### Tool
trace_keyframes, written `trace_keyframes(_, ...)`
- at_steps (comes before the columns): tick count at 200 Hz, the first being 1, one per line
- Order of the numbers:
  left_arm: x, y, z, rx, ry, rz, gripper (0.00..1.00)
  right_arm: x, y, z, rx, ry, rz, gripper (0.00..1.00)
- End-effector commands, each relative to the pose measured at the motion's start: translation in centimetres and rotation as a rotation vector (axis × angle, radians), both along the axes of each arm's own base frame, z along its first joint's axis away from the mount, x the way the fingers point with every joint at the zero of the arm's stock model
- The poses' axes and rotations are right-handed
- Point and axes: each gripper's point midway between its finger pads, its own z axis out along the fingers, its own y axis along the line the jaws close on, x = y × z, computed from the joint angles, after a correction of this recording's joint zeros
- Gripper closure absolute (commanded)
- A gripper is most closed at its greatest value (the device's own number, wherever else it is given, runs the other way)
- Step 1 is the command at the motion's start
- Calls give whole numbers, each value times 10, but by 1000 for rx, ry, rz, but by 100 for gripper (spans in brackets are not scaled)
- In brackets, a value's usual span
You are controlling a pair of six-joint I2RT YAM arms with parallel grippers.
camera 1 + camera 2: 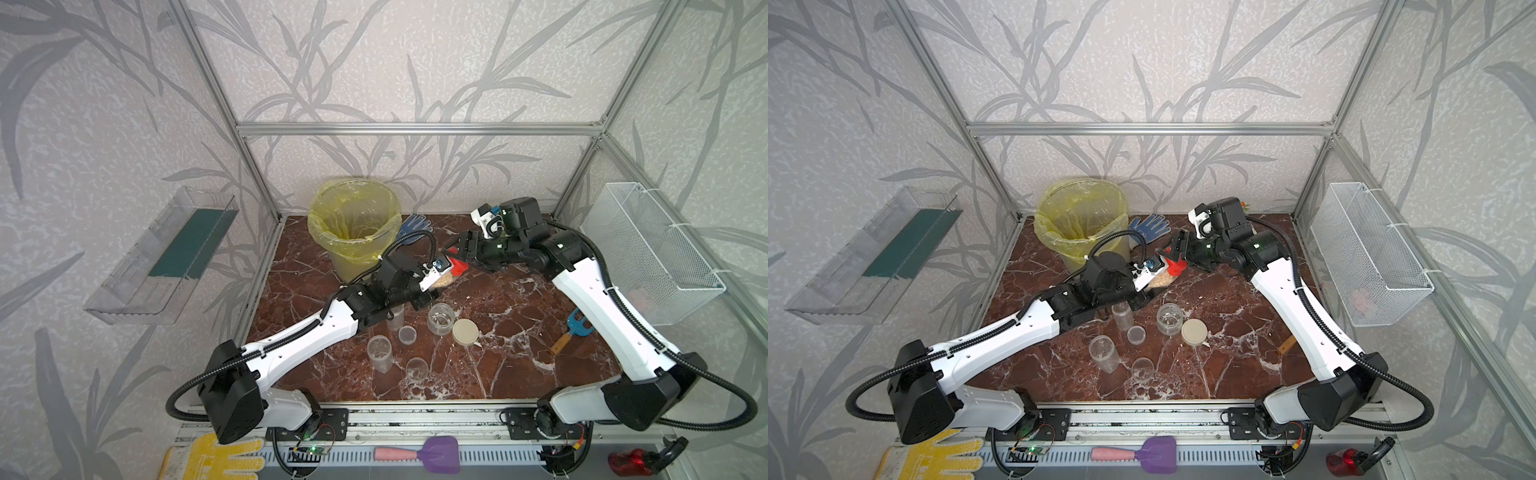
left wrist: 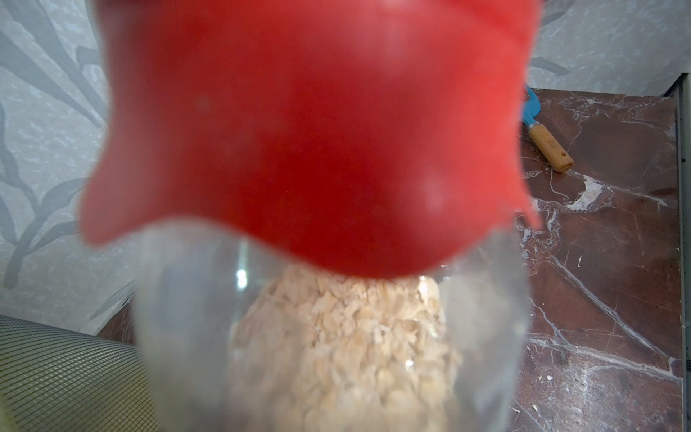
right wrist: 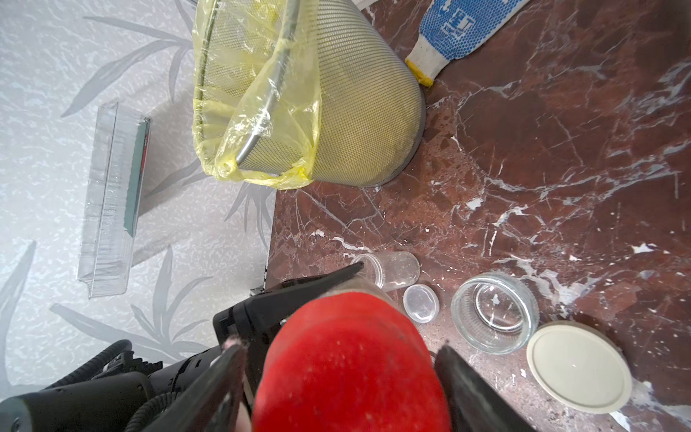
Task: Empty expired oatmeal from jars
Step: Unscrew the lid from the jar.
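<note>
The red-capped jar [image 1: 444, 281] hangs tilted above the middle of the table [image 1: 519, 340], its cap end pointing right and slightly far. Oatmeal [image 2: 347, 336] fills most of its clear body. The left gripper [image 1: 1156, 284] is clamped on that body and carries the jar clear of the table. The red cap [image 3: 351, 366] is on, so nothing can pour yet.

The right gripper [image 1: 460, 248] reaches in from the right with one jaw on either side of the cap. The jaws are still closing and only bracketing the cap, not yet pressing on it.

Just near of the held jar, three jars stand open and look empty: a squat jar [image 1: 440, 318] with its beige lid [image 1: 465, 331] lying beside it, a slim jar [image 1: 380, 353], and another slim jar [image 1: 395, 320] partly hidden by the left arm. Two clear lids [image 1: 407, 334] [image 1: 417, 369] lie among them. The bucket with the yellow liner [image 1: 349, 259] stands at the far left, close to the held jar.

This looks like the last jar, at the uncapping step. The next move calls for a firm hold on the cap and a twist against the left gripper's hold. Once the cap is off, the jar's mouth should go over the bucket's rim before it tips further.
</note>
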Motion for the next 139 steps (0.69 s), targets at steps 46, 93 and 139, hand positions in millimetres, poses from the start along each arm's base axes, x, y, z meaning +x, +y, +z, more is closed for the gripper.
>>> trace_keyframes(46,6,-6,28,-48,-74,-3,97,-27,7,-12,-16,40,97,34)
trace_keyframes(93,-10,-12,33,-99,-22,-74,98,-44,12,7,-48,-183,322,75)
trace_keyframes(139,-26,-21,23,-153,75,-140,100,-81,11,29,-63,-507,697,85)
